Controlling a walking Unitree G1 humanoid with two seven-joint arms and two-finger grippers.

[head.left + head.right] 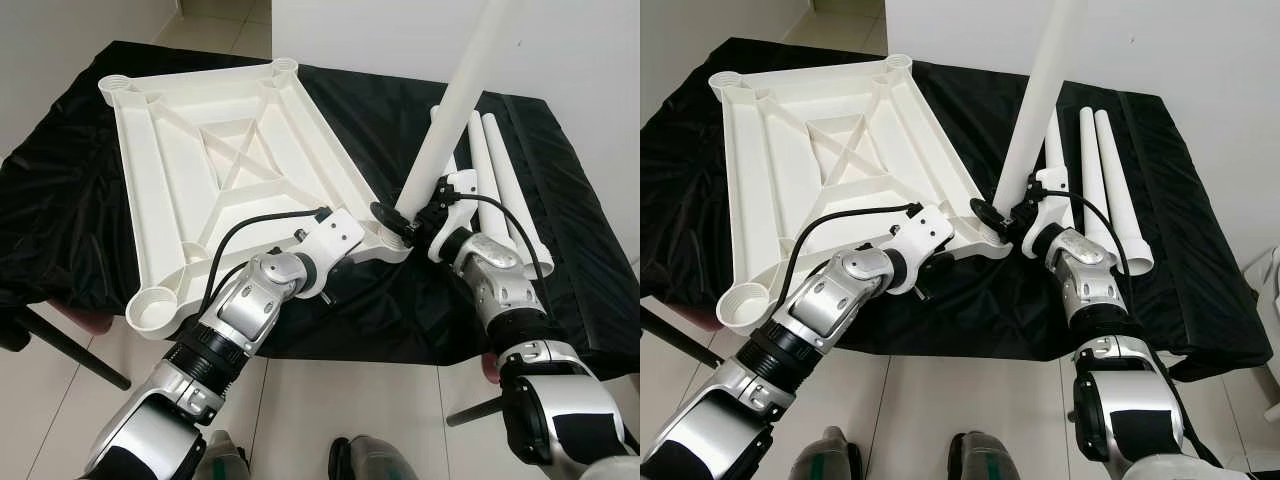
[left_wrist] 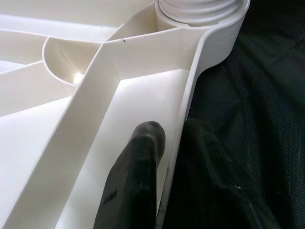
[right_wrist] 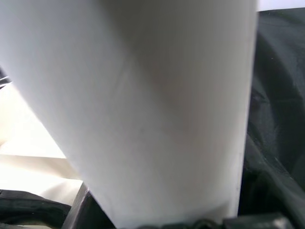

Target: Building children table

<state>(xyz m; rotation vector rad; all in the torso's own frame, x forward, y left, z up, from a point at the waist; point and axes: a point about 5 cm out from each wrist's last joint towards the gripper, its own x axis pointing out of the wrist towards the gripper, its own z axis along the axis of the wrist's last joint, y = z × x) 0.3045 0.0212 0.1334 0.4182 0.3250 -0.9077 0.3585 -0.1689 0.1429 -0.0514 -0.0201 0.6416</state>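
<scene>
The left tool [image 2: 167, 157] pinches the thin rim of the ribbed white plastic tabletop [image 1: 215, 165], one finger inside, one outside. The tabletop lies upside down on the black cloth [image 1: 60, 200] of the worktop. Just beside this tool, at the corner socket, the right tool [image 1: 420, 222] grips a smooth white tube leg [image 1: 455, 95], tilted. Three more legs [image 1: 495, 175] lie behind the right tool.

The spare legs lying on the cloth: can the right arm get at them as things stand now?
Probably not yet. The right pincer is shut on the upright leg at the tabletop corner. The spare legs lie just beyond it, unobstructed.
</scene>
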